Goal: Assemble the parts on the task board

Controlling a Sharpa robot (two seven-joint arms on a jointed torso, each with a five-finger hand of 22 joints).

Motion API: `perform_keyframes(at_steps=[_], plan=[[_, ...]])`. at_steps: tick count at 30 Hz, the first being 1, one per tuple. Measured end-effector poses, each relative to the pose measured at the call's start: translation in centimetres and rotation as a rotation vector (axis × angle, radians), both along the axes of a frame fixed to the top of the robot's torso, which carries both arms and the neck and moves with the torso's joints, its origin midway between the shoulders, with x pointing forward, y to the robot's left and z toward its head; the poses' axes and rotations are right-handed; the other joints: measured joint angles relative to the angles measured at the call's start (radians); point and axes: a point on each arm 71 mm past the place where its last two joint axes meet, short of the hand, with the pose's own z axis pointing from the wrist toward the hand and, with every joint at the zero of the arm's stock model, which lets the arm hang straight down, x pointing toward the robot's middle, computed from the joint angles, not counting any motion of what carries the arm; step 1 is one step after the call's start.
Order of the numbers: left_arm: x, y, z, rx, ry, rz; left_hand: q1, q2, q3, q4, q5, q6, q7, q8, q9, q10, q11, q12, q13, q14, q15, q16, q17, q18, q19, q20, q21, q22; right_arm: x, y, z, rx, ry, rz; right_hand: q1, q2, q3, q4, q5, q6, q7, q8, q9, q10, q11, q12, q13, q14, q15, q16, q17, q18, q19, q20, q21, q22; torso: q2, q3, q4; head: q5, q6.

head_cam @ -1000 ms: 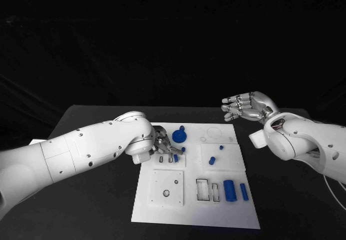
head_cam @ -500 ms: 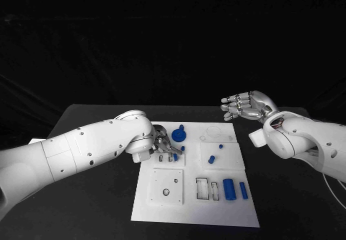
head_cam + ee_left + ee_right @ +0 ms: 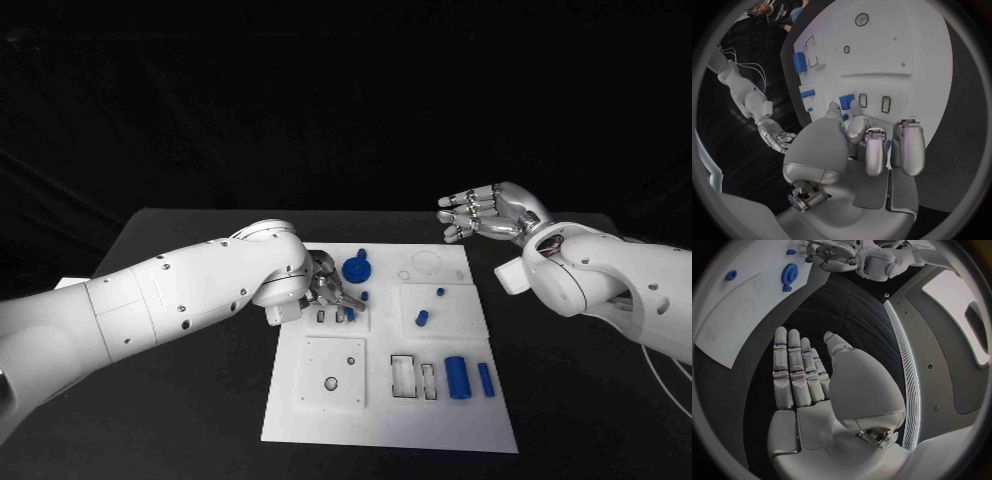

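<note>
A: What do we see changed against the picture of one second ago?

B: Very little. The left hand [image 3: 326, 295] stays low over the upper left part of the task board [image 3: 389, 420]. Its fingers [image 3: 866, 150] are bent down, and the small blue peg [image 3: 349, 314] sits at their tips. From the left wrist view the peg [image 3: 846, 100] stands just beside two narrow slots [image 3: 874, 102], between thumb and finger. We read this as a pinch on the peg, but the contact is partly hidden. The peg seems not to have moved, still beside the slots at the fingertips.

A: And the right hand?

B: The right hand [image 3: 488, 214] hangs in the air beyond the board's far right corner, at about 1 o'clock from the board's middle. It holds nothing, and its fingers [image 3: 795, 372] are straight and side by side, the thumb apart. It has hardly moved.

A: Where are the other parts?

B: The blue gear [image 3: 359, 269] lies at 12 o'clock from the board's middle. A short blue piece [image 3: 421, 319] lies near the centre. A blue cylinder [image 3: 457, 378] and a thinner blue pin [image 3: 486, 380] lie at about 4 o'clock, next to two rectangular pockets [image 3: 417, 379]. These all keep their places.

A: The surface and the room?

B: The board rests on the black table [image 3: 173, 400]. Behind the table we see only darkness.
</note>
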Motion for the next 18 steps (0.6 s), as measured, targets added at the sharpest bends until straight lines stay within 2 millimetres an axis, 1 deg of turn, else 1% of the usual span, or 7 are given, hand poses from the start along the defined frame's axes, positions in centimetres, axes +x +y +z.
perform_keyframes(at_steps=[10,15,16,17,18], plan=[[-0.01,-0.05,-0.08,0.004,0.004,-0.005,0.0,0.0,0.003,0.003,0.0,0.0,0.0,0.0,0.001,0.0,0.0,0.007,0.003,0.0,0.0,0.0,0.0,0.0,0.0,0.0,0.004,0.0,0.01,0.14,-0.13,0.0,0.007,0.007,0.0,0.0,0.0,0.0,0.0,0.0,0.0,0.0,0.0,0.0,0.0,0.0,0.0,0.0,0.0,0.0,0.0,0.0,0.0,0.0,0.0,0.0,0.0,0.0006,0.0003,0.001,-0.002],[-0.04,-0.04,-0.12,0.004,0.01,-0.007,0.007,0.007,0.01,0.001,0.0,0.0,0.0,0.0,0.005,0.0,0.0,0.007,0.003,-0.004,-0.004,0.0,0.0,0.0,0.0,0.0,0.004,0.0,-0.05,0.14,-0.16,-0.001,0.01,0.01,-0.004,0.004,-0.003,-0.003,-0.004,0.0,0.0,0.0,0.0,0.0,0.0,0.0,-0.003,0.0,0.0,0.0,-0.003,0.0,0.0,0.0,-0.004,-0.002,0.0,0.0006,0.0003,0.001,-0.003],[-0.04,-0.04,-0.13,0.003,0.011,-0.008,0.012,0.012,0.012,0.003,0.0,0.0,0.0,0.0,0.005,0.0,0.0,0.007,0.003,-0.004,-0.004,0.0,0.0,0.0,0.0,0.0,0.004,0.0,-0.07,0.16,-0.17,-0.001,0.011,0.012,-0.004,0.004,-0.003,-0.003,-0.004,0.0,0.0,0.0,0.0,0.0,0.0,0.0,-0.005,0.0,0.0,0.0,-0.004,0.0,0.0,0.0,-0.004,-0.003,0.0,0.0006,0.0002,0.001,-0.004],[-0.05,-0.04,-0.13,0.003,0.013,-0.008,0.016,0.008,0.018,0.002,0.0,0.0,0.0,0.0,0.007,0.0,0.0,0.007,0.003,-0.004,-0.004,0.0,0.0,0.0,0.0,0.0,0.004,0.0,-0.09,0.18,-0.17,-0.001,0.011,0.013,-0.004,0.004,-0.003,-0.003,-0.004,0.0,0.0,0.0,0.0,0.0,0.0,0.0,-0.006,0.0,0.0,0.0,-0.004,0.0,0.0,0.0,-0.004,-0.003,0.0,0.0006,0.0002,0.002,-0.004],[-0.06,-0.04,-0.14,0.003,0.014,-0.009,0.024,0.011,0.019,0.001,0.0,0.0,0.0,0.0,0.008,0.0,0.0,0.007,0.003,-0.004,-0.004,0.0,0.0,0.0,0.0,0.0,0.004,0.0,-0.11,0.21,-0.17,-0.001,0.011,0.015,-0.004,0.004,-0.003,-0.003,-0.004,0.0,0.0,0.0,0.0,0.0,0.0,0.0,-0.006,0.0,0.0,0.0,-0.004,0.0,0.0,0.0,-0.004,-0.003,0.0,0.0006,0.0001,0.002,-0.005]])
